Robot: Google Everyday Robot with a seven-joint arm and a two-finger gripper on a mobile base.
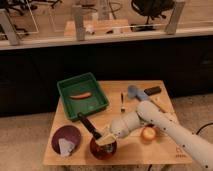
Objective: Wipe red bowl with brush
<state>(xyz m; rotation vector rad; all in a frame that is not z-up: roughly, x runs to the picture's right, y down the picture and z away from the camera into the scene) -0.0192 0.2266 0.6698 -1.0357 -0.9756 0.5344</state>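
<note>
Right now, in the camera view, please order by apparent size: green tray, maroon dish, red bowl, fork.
1. green tray
2. maroon dish
3. red bowl, slightly narrower
4. fork, smallest
The gripper holds the brush at the red bowl.

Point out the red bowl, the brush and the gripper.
red bowl (101, 154): camera view, its near wall
brush (87, 126): camera view, middle of its black handle
gripper (111, 134): camera view, its tip at the brush head, above the bowl
</note>
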